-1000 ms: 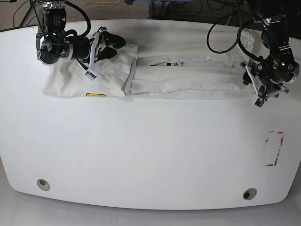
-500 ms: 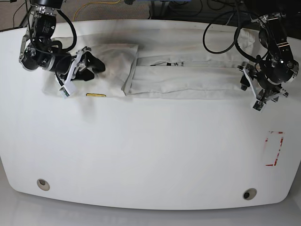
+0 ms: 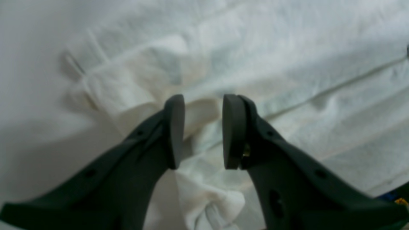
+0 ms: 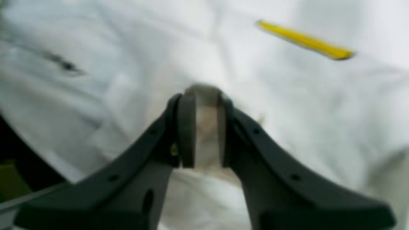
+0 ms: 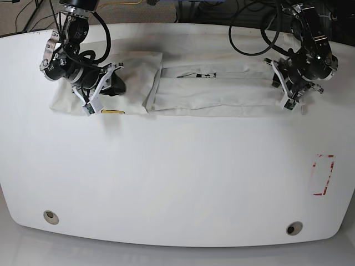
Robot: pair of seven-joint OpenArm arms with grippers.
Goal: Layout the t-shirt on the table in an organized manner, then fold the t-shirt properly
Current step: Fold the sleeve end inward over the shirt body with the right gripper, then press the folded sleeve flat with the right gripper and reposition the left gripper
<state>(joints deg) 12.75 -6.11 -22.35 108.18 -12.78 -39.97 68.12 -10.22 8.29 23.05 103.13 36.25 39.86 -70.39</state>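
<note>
Jaws of the right gripper stand nearly shut, empty in the air above the white cloth, close to the small yellow tag. Jaws of the left gripper stand partly open, with nothing in the gap; the cloth seen through it lies well below the pads. On progress: the t-shirt lies along the far side of the table as a long narrow band, apparently folded lengthwise, with one end doubled into a wider block under the right gripper. The grippers sit at opposite ends of the band. Judged from this, the layout and lengthwise folds look done, and the crosswise fold into a compact stack remains.
</note>
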